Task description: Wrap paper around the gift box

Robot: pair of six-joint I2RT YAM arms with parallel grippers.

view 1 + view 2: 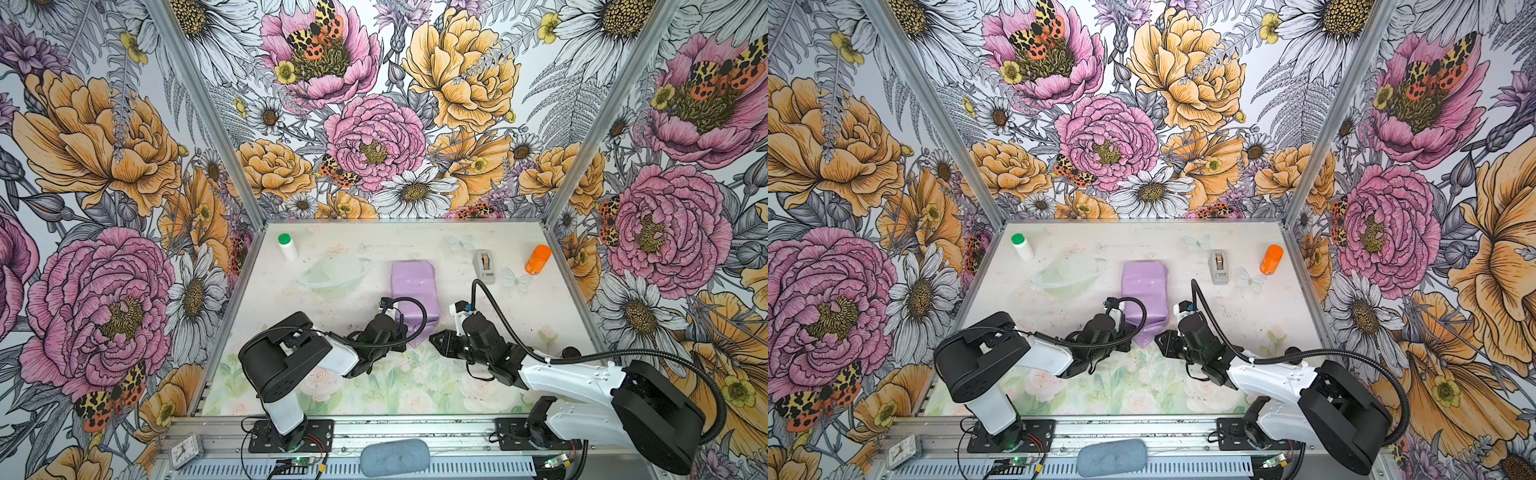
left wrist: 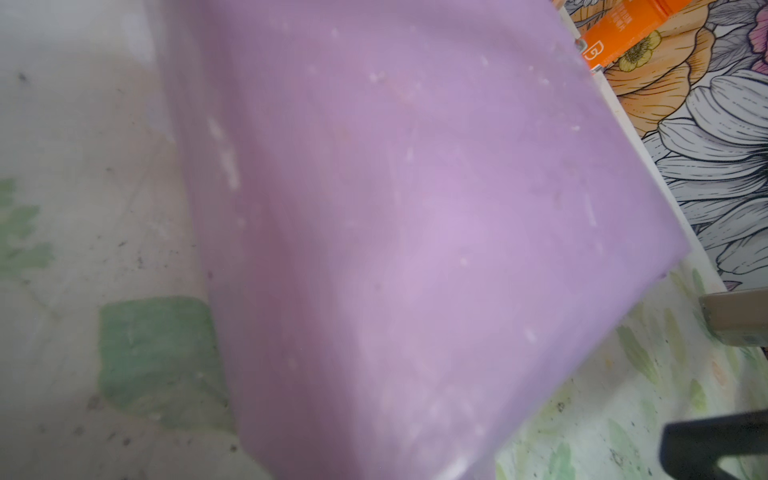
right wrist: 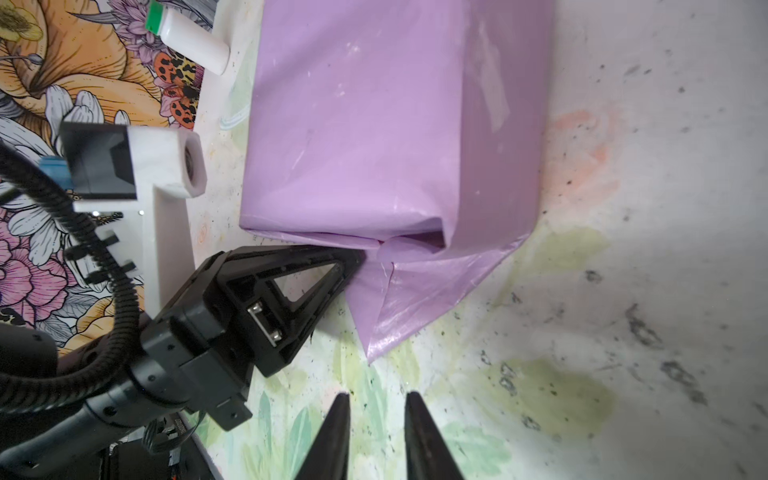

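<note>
The gift box itself is not seen: it is fully covered by the paper (image 3: 357, 137), which is folded around it as a long lilac package. The package lies near the middle of the desk (image 1: 519, 316), with its length pointing away from the arms. Its near end is not closed. There a pointed flap (image 3: 415, 299) lies flat on the desk, and an open pocket is seen above it in the right wrist view.

The left tool (image 3: 353, 259) is placed at this near end with its fingers together, and its tip touches the side fold. Whether a bit of paper is pinched in it cannot be told. The right tool (image 3: 377, 395) is held just before the flap with its fingers apart, and nothing is between them.

Several faults are judged possible from here. The thin paper can be torn or dented if the pointed tip is pushed too hard into the fold. The light package can be slid away along the desk by such a push, because nothing holds its far end. No tape is seen on this end, so the folds can spring open when the left tool is taken off. The tape dispenser (image 1: 484, 266) stands well apart, at the far right.
</note>
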